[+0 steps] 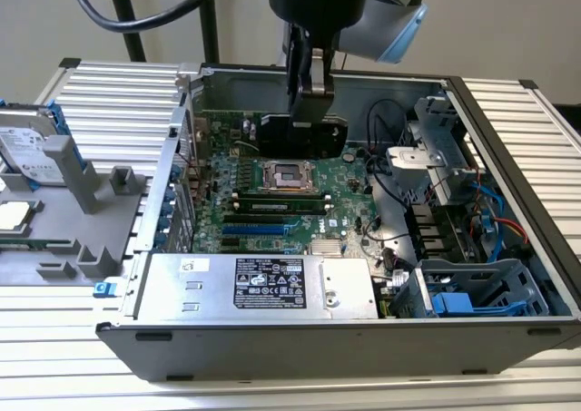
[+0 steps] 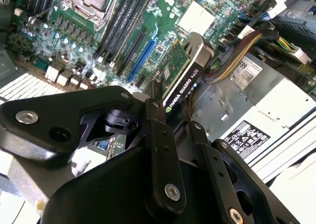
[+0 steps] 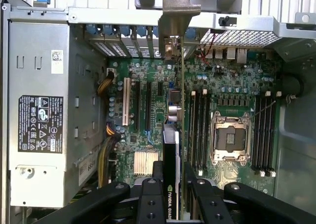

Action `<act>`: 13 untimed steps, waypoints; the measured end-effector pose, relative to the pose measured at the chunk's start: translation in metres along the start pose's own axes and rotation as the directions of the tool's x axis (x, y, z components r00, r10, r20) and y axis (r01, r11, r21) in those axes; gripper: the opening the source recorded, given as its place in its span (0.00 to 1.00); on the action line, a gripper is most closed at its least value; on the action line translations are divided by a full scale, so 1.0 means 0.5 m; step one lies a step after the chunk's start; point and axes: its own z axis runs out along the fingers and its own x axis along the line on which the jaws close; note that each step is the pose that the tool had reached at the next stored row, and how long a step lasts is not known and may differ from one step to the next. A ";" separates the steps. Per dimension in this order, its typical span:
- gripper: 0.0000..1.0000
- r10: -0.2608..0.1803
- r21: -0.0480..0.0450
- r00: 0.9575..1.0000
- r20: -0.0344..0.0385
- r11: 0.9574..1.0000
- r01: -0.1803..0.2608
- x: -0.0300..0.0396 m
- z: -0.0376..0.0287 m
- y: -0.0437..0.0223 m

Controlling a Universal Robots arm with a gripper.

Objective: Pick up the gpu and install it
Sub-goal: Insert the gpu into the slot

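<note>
Pincer [image 1: 310, 102] is clamped on the gpu [image 1: 302, 135], and we've got it hanging on edge above the motherboard [image 1: 272, 213] inside the open case [image 1: 508, 157]. In both wrist views we see the card [image 3: 172, 174] gripped between the fingers [image 2: 159, 135], over the slots near the power supply [image 3: 37, 115].

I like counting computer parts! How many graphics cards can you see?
1: the gpu, gripped by the fingers above the motherboard. Others could hide behind the arm.
</note>
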 end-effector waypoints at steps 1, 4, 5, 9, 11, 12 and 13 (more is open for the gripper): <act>0.00 0.000 0.000 1.000 0.000 1.000 0.000 0.000 0.000 0.000; 0.00 0.000 0.000 1.000 0.000 1.000 0.000 0.000 0.002 -0.002; 0.00 0.000 0.000 1.000 0.000 1.000 0.000 0.000 0.003 -0.002; 0.00 0.000 0.000 1.000 0.000 1.000 0.000 0.000 0.007 -0.003; 0.00 0.000 0.000 1.000 0.000 1.000 0.000 0.000 0.009 -0.003; 0.00 0.000 0.000 1.000 0.000 1.000 0.000 0.000 0.010 -0.003; 0.00 0.000 0.000 1.000 0.000 1.000 0.000 0.000 0.011 -0.003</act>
